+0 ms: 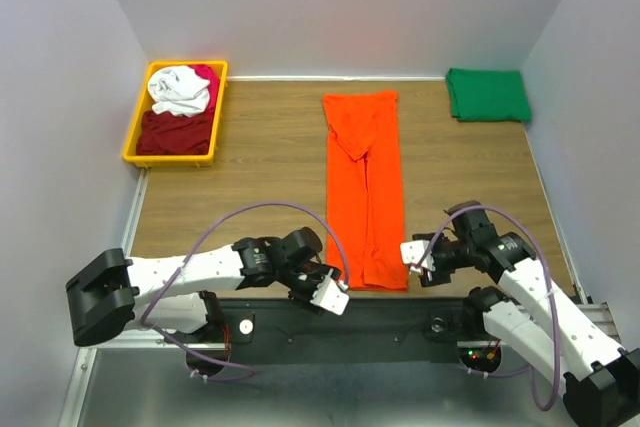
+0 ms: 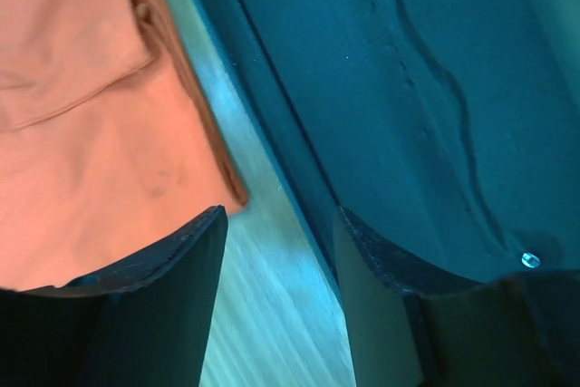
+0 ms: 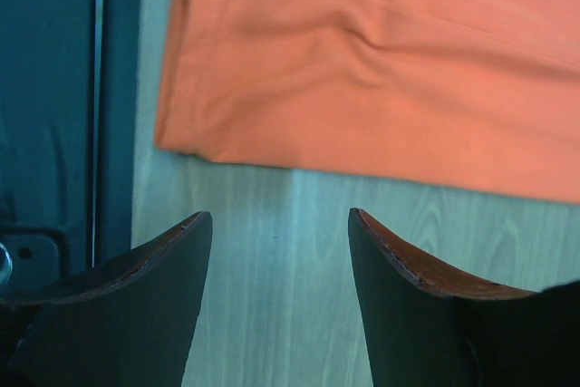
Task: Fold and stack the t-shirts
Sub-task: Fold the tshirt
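While the orange t-shirt [image 1: 365,192] lies stretched out as a long narrow strip down the middle of the wooden surface [image 1: 250,157], both arms crowd its near end. The left pincer [image 1: 333,297] sits low at the near left corner of the strip, right by the surface's near edge. On its wrist camera the jaws stand apart, with only pale wood and a dark rail [image 2: 408,88] between them. One of its fingers [image 2: 136,305] overlaps the orange hem in that view, and touching or not, I cannot tell.

Over on the other side, the right pincer [image 1: 412,253] hovers just beside the near right corner. Its jaws are wide apart too, bare wood between them. The orange hem lies just ahead of the fingertips [image 3: 154,269] and is not gripped.

The strip runs from the near edge out toward the far side, softly creased, with a flap of cloth folded in at its far end. In the far right corner a dark green t-shirt [image 1: 488,94] is folded into a neat rectangle, well apart from the orange one. At the far left, a yellow bin [image 1: 133,127] holds a white t-shirt [image 1: 180,89] bunched on top of a dark red t-shirt [image 1: 178,134]. A bit of magenta t-shirt [image 1: 207,75] peeks out behind them.
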### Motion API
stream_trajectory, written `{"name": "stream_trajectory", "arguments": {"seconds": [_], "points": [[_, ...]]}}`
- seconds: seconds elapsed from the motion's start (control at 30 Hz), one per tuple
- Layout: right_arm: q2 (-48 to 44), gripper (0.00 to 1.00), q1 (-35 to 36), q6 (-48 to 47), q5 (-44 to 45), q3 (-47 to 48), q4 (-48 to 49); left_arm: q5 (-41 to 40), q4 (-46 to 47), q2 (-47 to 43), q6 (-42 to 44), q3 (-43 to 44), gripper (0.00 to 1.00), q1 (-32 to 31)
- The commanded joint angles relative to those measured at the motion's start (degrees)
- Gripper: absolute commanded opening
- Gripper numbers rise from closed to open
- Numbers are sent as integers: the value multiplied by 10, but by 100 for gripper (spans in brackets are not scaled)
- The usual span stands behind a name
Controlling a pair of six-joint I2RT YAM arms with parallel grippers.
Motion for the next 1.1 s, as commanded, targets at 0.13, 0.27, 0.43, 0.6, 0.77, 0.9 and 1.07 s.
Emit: {"name": "stream_trajectory", "arguments": {"seconds": [0.13,0.27,0.43,0.6,0.77,0.9,1.07], "points": [[2,63,33,-153,-38,-36,-6,-23,106,65,16,5,59,-15],[4,61,51,-171,-36,-50,9,-43,112,87,14,11,57,-16],[19,57,81,-174,-34,-52,-1,-57,109,99,15,14,55,-15],[17,57,117,-164,-13,-73,28,-64,108,97,15,11,55,-16],[24,56,163,-126,6,-78,56,-69,107,109,14,12,55,-15],[47,52,211,-69,41,-90,118,-75,107,120,13,17,55,-15],[79,41,247,-33,66,-91,144,-75,103,130,16,22,53,-15]]}}
